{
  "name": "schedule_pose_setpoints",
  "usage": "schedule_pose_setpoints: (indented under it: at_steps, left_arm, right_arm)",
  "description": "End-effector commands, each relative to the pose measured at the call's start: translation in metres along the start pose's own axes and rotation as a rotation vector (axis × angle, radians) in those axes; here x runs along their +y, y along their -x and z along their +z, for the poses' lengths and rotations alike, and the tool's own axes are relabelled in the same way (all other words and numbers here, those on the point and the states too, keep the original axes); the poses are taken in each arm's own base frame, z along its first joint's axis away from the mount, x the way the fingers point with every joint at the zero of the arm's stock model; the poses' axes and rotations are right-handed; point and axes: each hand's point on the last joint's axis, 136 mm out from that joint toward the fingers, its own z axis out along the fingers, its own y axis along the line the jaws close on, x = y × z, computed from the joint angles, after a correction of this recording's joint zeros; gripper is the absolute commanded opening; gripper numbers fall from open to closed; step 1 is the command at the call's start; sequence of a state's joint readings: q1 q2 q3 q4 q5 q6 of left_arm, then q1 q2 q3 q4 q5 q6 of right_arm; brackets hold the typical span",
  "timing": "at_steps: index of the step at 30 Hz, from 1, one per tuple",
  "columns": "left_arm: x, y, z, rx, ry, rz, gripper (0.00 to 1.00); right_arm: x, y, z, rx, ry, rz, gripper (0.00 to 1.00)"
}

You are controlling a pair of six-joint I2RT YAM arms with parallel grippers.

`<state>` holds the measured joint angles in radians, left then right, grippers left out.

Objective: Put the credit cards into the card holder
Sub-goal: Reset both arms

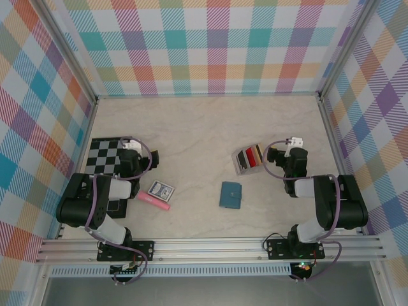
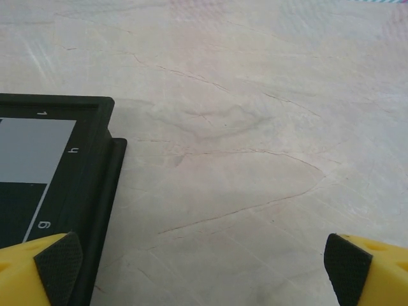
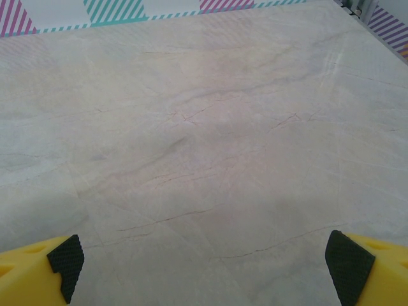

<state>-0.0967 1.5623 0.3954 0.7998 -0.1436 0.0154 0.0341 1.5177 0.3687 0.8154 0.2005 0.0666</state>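
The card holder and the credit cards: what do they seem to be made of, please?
The card holder looks like matte teal leather or imitation, perhaps: dull surface, no glare. The credit cards look like thin plastic: flat, straight-edged, fanned.

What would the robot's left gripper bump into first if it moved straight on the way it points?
Probably just the bare table: only tabletop lies ahead of the left gripper, its jaws open. The chessboard sits off to its left, seemingly outside that line, though depth is unclear.
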Motion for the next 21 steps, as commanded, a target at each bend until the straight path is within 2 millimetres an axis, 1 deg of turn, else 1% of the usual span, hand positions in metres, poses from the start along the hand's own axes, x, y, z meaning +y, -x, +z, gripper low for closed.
schedule_pose_setpoints:
  at_steps: [1,2,3,21]
  left_arm:
    - [0.0209,0.0145,-0.0008,-0.060,0.103,-0.044,1.00]
    - [0.0245,0.0147,-0.0021,-0.068,0.133,-0.048,1.00]
    - [0.0238,0.0150,-0.0022,-0.069,0.138,-0.045,1.00]
    - [0.0226,0.0150,-0.0024,-0.069,0.137,-0.040,1.00]
  right_arm:
    - [0.0001,0.0159,0.0018,-0.049,-0.003,0.012,1.00]
    - [0.0000,0.0160,0.0017,-0.049,-0.003,0.011,1.00]
    - [0.0000,0.0159,0.0018,-0.048,-0.003,0.011,1.00]
    - [0.0005,0.0161,0.0023,-0.047,-0.002,0.011,1.00]
